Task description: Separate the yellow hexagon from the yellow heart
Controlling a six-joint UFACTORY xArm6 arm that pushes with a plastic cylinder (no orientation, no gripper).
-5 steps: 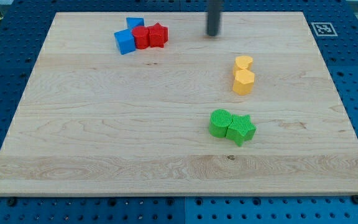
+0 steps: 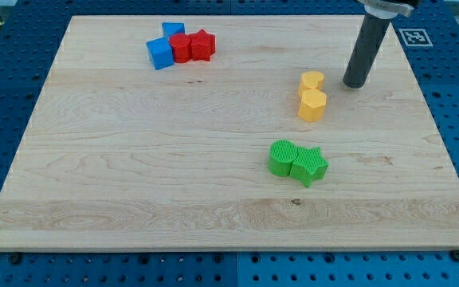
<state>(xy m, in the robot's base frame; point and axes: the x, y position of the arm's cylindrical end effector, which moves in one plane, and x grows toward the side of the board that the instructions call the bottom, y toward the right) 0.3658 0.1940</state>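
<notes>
The yellow heart [image 2: 312, 80] sits right of the board's middle, touching the yellow hexagon [image 2: 312, 104] just below it. My tip [image 2: 355, 84] rests on the board a short way to the right of the heart, level with it and not touching it. The dark rod rises from there to the view's top edge.
Two blue blocks [image 2: 160, 53] and two red blocks [image 2: 192, 46] cluster at the top left. Two green blocks [image 2: 296, 162] lie together below the yellow pair. The wooden board [image 2: 134, 175] lies on a blue pegboard, with a marker tag [image 2: 411, 37] at the top right corner.
My tip has moved right and toward the view's bottom, from above the yellow pair to just right of the yellow heart. No block has moved.
</notes>
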